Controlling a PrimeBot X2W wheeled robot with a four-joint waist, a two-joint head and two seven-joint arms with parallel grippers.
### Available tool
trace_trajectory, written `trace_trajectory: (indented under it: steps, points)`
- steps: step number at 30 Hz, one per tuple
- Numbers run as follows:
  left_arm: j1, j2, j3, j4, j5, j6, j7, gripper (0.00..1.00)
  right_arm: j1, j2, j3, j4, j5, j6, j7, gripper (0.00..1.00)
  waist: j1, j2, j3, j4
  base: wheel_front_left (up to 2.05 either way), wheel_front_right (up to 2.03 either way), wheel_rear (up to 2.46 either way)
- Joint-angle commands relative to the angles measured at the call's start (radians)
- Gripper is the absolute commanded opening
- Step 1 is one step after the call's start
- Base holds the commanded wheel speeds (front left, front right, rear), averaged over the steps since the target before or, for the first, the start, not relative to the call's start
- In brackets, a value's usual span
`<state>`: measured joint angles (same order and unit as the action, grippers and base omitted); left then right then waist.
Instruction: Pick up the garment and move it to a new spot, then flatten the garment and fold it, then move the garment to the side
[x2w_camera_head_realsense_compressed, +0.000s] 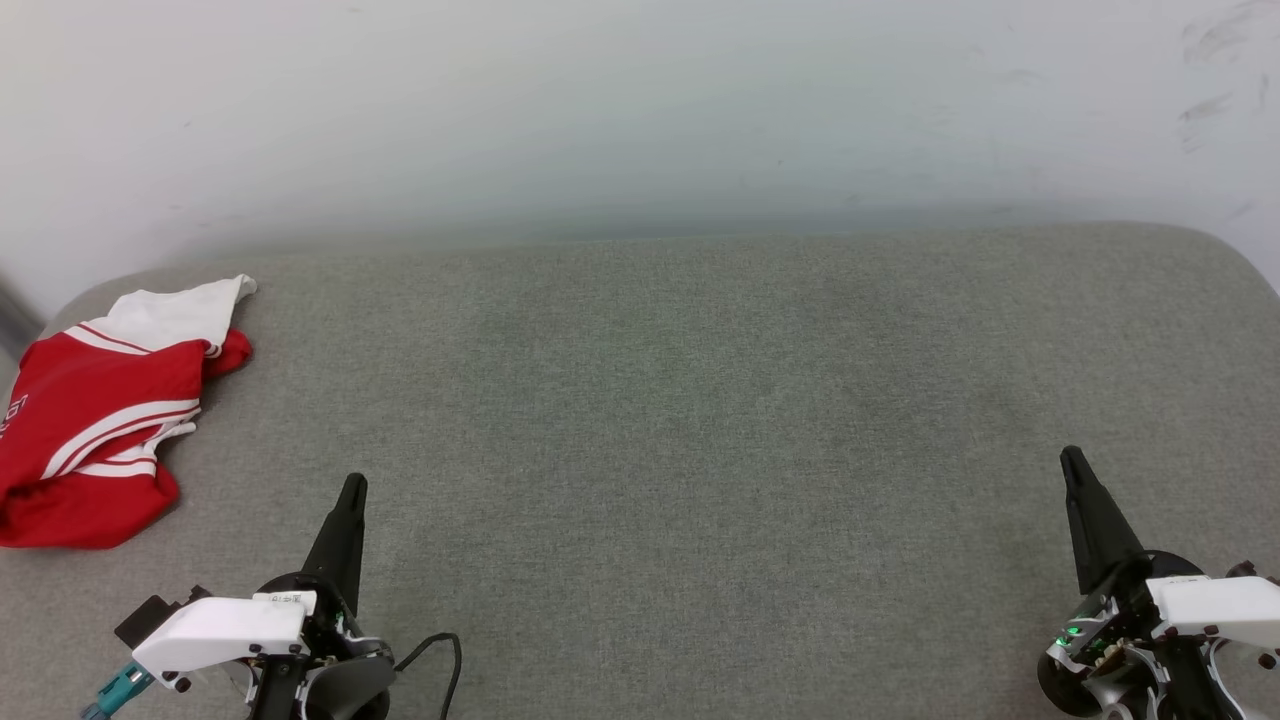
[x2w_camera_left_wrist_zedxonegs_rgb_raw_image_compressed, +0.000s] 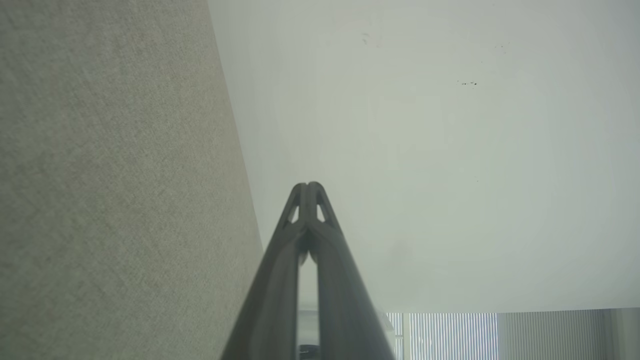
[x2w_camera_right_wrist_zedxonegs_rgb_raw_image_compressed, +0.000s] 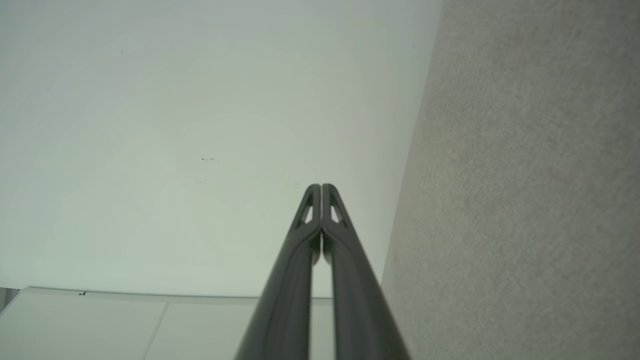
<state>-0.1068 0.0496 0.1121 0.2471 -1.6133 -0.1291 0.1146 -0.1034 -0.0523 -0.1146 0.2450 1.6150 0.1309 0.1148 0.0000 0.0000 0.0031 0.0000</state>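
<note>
Garment (x2w_camera_head_realsense_compressed: 95, 420), red with a white sleeve and striped trim, lies crumpled at the left edge of the grey fabric surface (x2w_camera_head_realsense_compressed: 700, 400), around nine o'clock from its middle. The left gripper (x2w_camera_head_realsense_compressed: 352, 488) sits at seven o'clock, its fingers pressed together and empty, its tip near the garment but apart from it. The right gripper (x2w_camera_head_realsense_compressed: 1072, 462) sits at five o'clock, well apart from the garment, its fingers likewise pressed together and empty. Both point toward twelve o'clock, at the pale wall (x2w_camera_head_realsense_compressed: 640, 100). A black cable (x2w_camera_head_realsense_compressed: 440, 660) loops beside the left wrist.
</note>
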Motion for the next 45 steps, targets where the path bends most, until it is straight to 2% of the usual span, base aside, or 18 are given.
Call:
trace_trajectory:
  steps: [1, 45]
  points:
    - [-0.006, 0.001, 0.003, -0.001, 0.0, -0.004, 0.002, 0.0, -0.011, 0.003, 0.001, 0.001, -0.004, 0.0, 0.001, 0.0, 0.0, 0.0, 0.0, 0.0, 0.0, 0.0, 0.0]
    - [-0.006, 0.001, 0.003, -0.001, 0.0, -0.004, 0.002, 0.0, -0.011, 0.003, 0.001, 0.001, -0.004, 0.0, 0.001, 0.0, 0.0, 0.0, 0.0, 0.0, 0.0, 0.0, 0.0]
